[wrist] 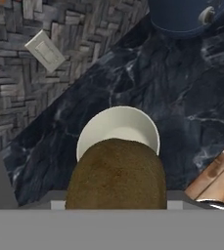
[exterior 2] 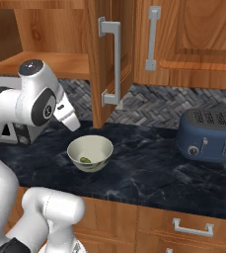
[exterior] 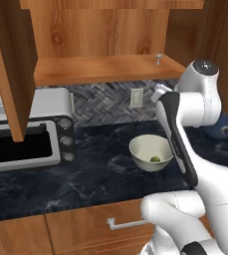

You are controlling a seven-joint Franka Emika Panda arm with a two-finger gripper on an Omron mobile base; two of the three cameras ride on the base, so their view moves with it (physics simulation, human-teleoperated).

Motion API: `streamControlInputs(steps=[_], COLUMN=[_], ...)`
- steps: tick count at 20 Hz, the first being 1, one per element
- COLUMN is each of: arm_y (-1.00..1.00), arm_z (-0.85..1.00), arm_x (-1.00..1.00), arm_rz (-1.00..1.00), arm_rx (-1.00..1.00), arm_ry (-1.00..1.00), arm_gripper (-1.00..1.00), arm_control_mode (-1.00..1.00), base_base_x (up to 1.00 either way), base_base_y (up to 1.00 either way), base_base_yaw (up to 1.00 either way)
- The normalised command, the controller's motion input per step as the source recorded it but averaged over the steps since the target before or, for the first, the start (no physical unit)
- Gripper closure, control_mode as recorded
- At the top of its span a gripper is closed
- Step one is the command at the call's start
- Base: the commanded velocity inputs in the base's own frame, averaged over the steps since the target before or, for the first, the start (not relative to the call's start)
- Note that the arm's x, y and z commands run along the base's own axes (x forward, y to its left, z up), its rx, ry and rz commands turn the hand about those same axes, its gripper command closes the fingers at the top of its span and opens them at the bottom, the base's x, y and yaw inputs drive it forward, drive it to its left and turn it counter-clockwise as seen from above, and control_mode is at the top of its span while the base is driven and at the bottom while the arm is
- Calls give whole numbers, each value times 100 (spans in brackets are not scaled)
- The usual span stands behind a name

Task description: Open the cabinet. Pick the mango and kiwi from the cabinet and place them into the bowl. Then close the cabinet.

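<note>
The round olive-brown kiwi (wrist: 116,174) sat large at the gripper, its fingers hidden, so I cannot tell whether they pinched it. Below it stood the deep off-white bowl (exterior: 138,145) on the dark marble counter (exterior 2: 149,168), with the small green mango (exterior: 155,159) inside. The reddish-brown wooden cabinet (exterior: 100,68) stood open above.

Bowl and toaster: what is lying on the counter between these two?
Nothing. In the right base view, only bare dark counter runs from the bowl to the blue toaster.
</note>
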Motion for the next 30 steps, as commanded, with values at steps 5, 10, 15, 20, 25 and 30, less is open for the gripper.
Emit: streamControlInputs(steps=[5, 10, 15, 20, 25, 30], arm_y=[-1, -3, -3, -9, -19, -5], arm_z=[-26, -34, -56, -66, -57, -11], arm_x=[34, 32, 26, 25, 17, 19], arm_rz=[0, 0, 0, 0, 0, 0], arm_rx=[1, 0, 0, 0, 0, 0], arm_ry=[2, 1, 10, 9, 10, 0], arm_gripper=[100, 100, 100, 100, 100, 100], arm_control_mode=[-100, -100, -100, -100, -100, -100], base_base_x=[0, 0, 0, 0, 0, 0], base_base_y=[0, 0, 0, 0, 0, 0], base_base_yaw=[0, 0, 0, 0, 0, 0])
